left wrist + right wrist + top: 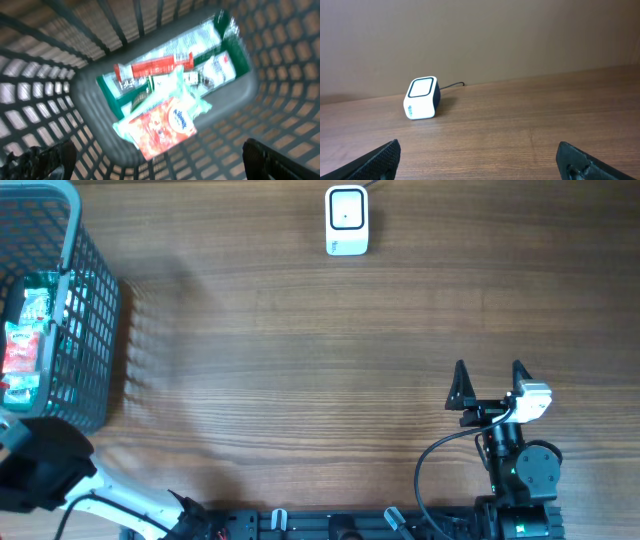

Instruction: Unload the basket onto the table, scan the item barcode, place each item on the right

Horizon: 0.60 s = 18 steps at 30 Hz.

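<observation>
A shop checkout, with barcode scanner (347, 220) and shopping basket (100, 310).

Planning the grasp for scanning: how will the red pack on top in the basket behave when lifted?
The red pack looks film-wrapped and soft, so it is probably light and will squash rather than stay stiff. Its glossy wrapper may be slippery. Lying loosely on other packets in the basket, it might slide if nudged.

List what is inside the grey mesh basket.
In the basket, a red-orange packet lies on top of green-and-white packets, one with a red label. Whatever lies beneath them is covered, and the blur hides the print.
</observation>
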Tool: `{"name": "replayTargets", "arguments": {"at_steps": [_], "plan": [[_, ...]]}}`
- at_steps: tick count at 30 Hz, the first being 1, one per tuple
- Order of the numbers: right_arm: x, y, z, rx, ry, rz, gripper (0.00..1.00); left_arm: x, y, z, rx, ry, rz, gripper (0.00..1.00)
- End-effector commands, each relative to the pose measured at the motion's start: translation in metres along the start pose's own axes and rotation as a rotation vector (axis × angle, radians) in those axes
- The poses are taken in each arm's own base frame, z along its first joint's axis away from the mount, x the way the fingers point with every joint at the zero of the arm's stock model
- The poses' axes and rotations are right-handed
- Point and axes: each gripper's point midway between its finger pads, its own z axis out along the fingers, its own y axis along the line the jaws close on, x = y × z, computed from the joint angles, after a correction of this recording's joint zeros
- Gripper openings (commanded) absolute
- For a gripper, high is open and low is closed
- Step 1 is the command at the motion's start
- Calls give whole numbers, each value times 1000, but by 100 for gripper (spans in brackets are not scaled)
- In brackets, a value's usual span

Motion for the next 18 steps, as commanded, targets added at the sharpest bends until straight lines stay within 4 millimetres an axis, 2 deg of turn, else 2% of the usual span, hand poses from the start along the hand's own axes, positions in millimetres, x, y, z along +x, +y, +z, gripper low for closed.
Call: {"name": "replayTargets", "arguments": {"at_steps": [1, 12, 18], "plan": [[-1, -3, 0, 15, -5, -7, 100, 20, -9, 28, 32, 136, 79, 100], [-1, -3, 0, 15, -5, -7, 100, 71, -9, 80, 1, 333, 180, 100], [-1, -3, 0, 15, -5, -6, 100, 71, 0, 85, -73, 326, 212, 100]]}}
